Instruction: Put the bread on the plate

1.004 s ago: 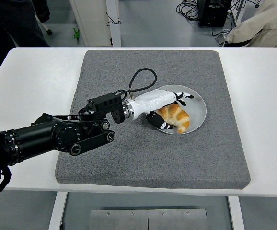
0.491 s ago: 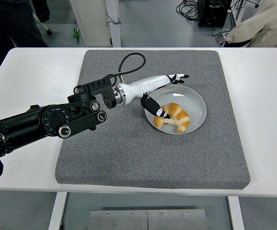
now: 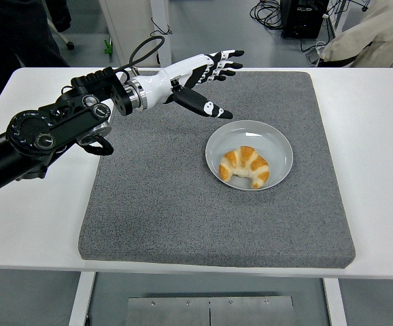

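the bread (image 3: 245, 166) is seen lying on the plate (image 3: 278, 142); the left hand (image 3: 200, 75) is held up-left of the plate, fingers spread, nothing gripped

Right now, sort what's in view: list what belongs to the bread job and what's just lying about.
Part of the job:
- bread, a croissant lying on the plate
- plate, white, on the mat
- left robot hand, fingers spread, holding nothing, up over the mat

Just there:
- grey mat covering the table
- white table
- cables on the floor beyond
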Robot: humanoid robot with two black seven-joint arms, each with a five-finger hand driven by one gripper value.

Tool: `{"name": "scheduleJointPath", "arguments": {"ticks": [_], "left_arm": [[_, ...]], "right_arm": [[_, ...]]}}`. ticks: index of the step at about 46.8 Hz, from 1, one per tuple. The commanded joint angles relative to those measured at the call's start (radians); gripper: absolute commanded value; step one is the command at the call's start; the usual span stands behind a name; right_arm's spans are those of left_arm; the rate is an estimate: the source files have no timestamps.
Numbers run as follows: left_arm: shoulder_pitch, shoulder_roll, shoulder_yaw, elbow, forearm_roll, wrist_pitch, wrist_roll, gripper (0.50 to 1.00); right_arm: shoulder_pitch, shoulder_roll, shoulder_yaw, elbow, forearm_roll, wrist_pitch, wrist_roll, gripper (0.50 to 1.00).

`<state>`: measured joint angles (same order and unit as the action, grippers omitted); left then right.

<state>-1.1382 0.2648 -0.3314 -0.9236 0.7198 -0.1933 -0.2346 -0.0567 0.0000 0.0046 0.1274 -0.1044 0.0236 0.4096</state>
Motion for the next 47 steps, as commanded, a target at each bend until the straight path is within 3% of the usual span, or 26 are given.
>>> {"name": "scheduleJointPath", "arguments": {"ticks": [1, 21, 38, 47], "left_arm": [[0.008, 0.013, 0.0, 0.0, -0.068, 0.0, 0.0, 0.969], [0.075, 0.054, -0.009, 0.011, -0.421, 0.058, 0.0, 0.969], [0.182, 0.022, -0.216, 0.046, -0.453, 0.094, 0.001, 0.969], [0.236, 0.002, -0.261, 0.074, -0.496, 0.097, 0.001, 0.969]], "right_arm": [[0.0, 0.0, 0.0, 0.0, -0.001, -0.001, 0.0, 1.0], [0.0, 0.0, 0.0, 0.0, -0.001, -0.001, 0.0, 1.0], [0.0, 0.0, 0.0, 0.0, 0.0, 0.001, 0.0, 1.0], [0.0, 0.0, 0.0, 0.0, 0.0, 0.001, 0.0, 1.0]]}}
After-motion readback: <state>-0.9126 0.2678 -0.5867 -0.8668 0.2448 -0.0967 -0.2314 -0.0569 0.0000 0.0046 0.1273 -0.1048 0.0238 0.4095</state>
